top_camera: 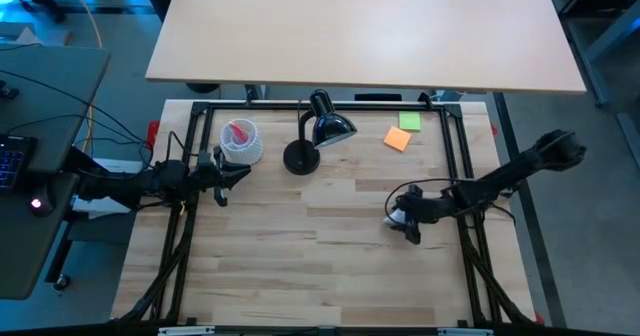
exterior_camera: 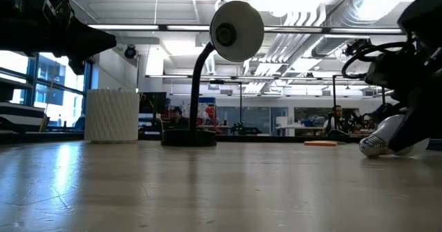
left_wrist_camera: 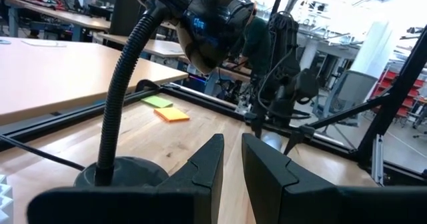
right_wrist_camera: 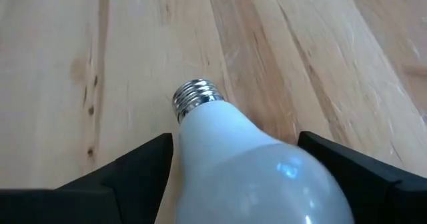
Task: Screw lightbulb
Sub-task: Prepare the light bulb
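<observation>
Lying on its side near the bench's right edge, the lightbulb (right_wrist_camera: 250, 161) looks light, smooth and breakable w/ thin frosted glass, so best taken gently across the widest part of the globe, leaving the silvery screw base free for the lamp (top_camera: 318, 134). Right gripper (top_camera: 407, 219) is down around it, fingers apart on either side of the globe, not clamped, base pointing away from the wrist. Left gripper (left_wrist_camera: 230, 167) waits near the left edge, fingers nearly together, empty.

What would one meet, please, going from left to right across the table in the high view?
Left gripper → white cup → black desk lamp → orange sticky note → lightbulb between the right gripper's jaws.
</observation>
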